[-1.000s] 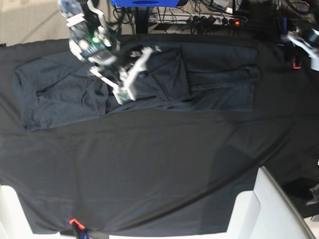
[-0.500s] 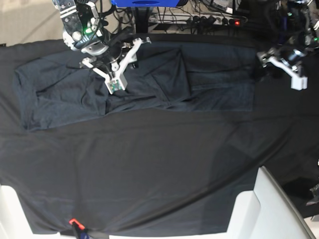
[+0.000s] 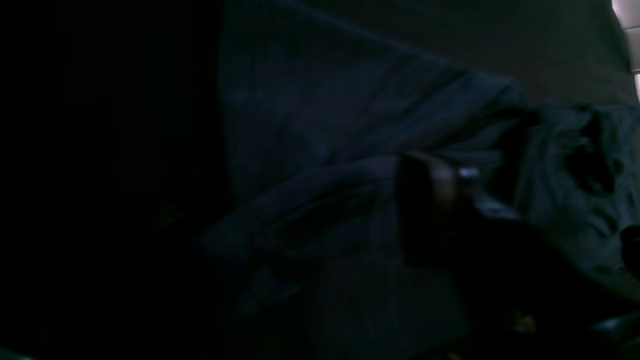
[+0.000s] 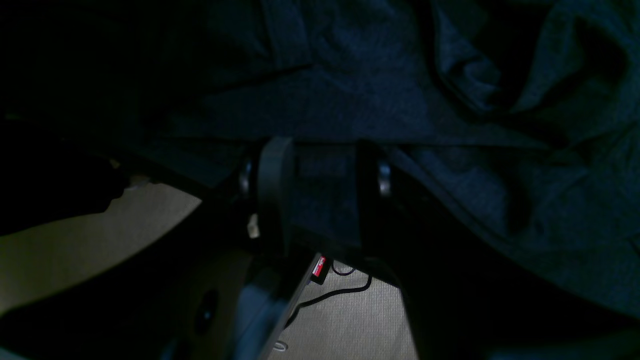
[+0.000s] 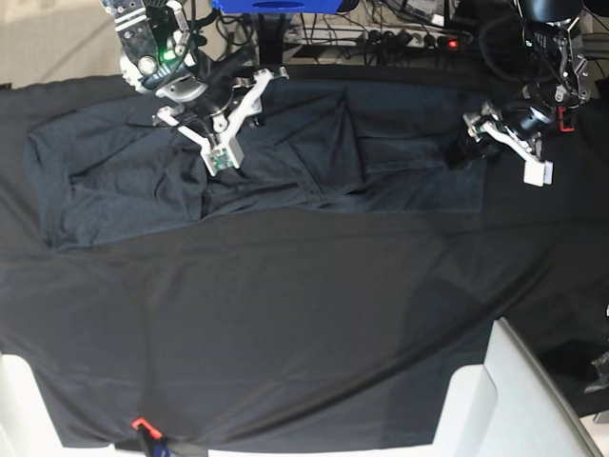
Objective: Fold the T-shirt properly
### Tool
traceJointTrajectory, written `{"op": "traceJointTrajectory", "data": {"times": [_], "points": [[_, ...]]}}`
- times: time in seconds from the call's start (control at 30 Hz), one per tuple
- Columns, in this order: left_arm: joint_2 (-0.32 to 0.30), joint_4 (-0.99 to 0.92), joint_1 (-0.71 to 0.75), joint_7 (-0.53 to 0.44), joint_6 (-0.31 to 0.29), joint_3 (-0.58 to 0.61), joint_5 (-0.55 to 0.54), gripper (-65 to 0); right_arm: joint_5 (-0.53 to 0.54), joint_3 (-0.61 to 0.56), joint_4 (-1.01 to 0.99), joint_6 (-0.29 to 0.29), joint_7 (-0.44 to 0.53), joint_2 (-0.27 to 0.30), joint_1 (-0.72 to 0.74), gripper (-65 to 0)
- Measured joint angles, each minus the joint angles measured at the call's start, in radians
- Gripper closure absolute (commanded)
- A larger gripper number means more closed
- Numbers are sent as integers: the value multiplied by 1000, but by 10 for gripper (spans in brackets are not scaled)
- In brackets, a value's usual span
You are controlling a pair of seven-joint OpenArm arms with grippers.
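Nearest me, at the base view's bottom edge, I see white panels [image 5: 519, 400] and a small red clip [image 5: 140, 423] on the hem of the black cloth that drapes the surface [image 5: 285, 314]. Farther back, the T-shirt [image 5: 257, 162] lies partly folded along the surface's far side, sleeves and hems wrinkled. My right gripper [image 5: 238, 119] stands above the shirt's upper middle, its white fingers spread apart with fabric showing between them in the wrist view; I cannot tell whether it pinches anything. My left gripper [image 5: 500, 143] sits at the shirt's far right edge; its jaws are wide open, but its wrist picture is dark, and I cannot tell whether they are moving.
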Motion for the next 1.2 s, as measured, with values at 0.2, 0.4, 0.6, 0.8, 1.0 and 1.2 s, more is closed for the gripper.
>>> {"op": "traceJointTrajectory", "data": {"times": [0.2, 0.4, 0.6, 0.8, 1.0, 1.2], "points": [[4, -45, -10, 19, 0, -8, 7, 0, 0, 0, 0, 0, 0, 0, 0, -203], [-69, -71, -67, 40, 0, -4, 20, 0, 0, 0, 0, 0, 0, 0, 0, -203], [-160, -69, -68, 35, 11, -6, 24, 0, 0, 0, 0, 0, 0, 0, 0, -203], [-154, 192, 90, -42, 24, 0, 31, 0, 0, 0, 0, 0, 0, 0, 0, -203], [-14, 510, 201, -68, 159, 10, 183, 0, 0, 3, 0, -1, 0, 1, 0, -203], [127, 680, 183, 85, 207, 127, 386, 0, 2, 23, 0, 0, 0, -3, 0, -203]]}}
